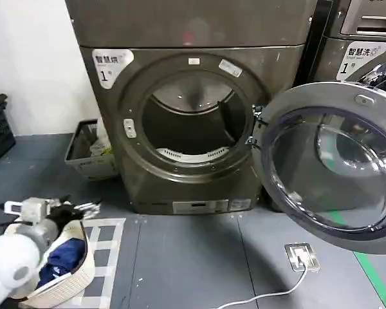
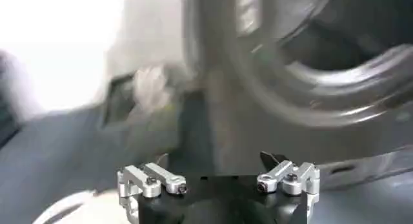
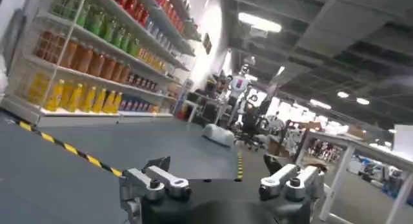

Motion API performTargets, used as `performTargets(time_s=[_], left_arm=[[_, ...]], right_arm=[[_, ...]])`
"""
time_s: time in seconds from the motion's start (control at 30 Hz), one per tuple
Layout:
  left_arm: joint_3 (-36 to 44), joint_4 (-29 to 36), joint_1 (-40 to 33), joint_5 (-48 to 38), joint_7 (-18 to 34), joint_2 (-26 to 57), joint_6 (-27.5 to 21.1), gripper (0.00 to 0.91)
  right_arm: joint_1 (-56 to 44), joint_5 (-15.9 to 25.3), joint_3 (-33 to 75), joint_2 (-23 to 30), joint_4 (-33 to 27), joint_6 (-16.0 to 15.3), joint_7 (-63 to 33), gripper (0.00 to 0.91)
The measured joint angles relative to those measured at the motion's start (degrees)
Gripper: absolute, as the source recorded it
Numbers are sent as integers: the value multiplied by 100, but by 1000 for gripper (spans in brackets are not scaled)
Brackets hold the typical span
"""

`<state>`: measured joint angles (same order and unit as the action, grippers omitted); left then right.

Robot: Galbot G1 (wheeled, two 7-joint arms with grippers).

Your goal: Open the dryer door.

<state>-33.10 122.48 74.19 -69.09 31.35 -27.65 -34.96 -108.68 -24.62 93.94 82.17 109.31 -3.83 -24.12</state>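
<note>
The dryer door stands swung wide open to the right of the dryer, its grey inner side and tinted glass facing me. The round drum opening is exposed and dark inside. My left gripper hangs low at the left, over a laundry basket and well away from the door. In the left wrist view the left gripper is open and holds nothing, with the dryer's front ring blurred ahead. In its own wrist view, my right gripper is open and empty, facing the room.
A white laundry basket with blue clothes sits under the left arm on a checkered mat. A grey bin stands left of the dryer. A floor socket with a white cable lies below the door. Another machine stands at the right. Bottle shelves line the room.
</note>
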Motion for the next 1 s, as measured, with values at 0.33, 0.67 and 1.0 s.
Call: performTargets(time_s=[0.33,0.67,1.0], left_arm=[[-464,-481,206,-1723,1577,-33,-727,907],[-356,-1045,-193,-3230,2800,118,-723,907],[-306,-1533,-420,-4997,3635,342,-722,907]], right_arm=[[9,23,-156,-22,-23,-4,28,907],[45,-71,-232,12,-6,36,25,907],[59,-204,-219,54,-18,199,60,907]])
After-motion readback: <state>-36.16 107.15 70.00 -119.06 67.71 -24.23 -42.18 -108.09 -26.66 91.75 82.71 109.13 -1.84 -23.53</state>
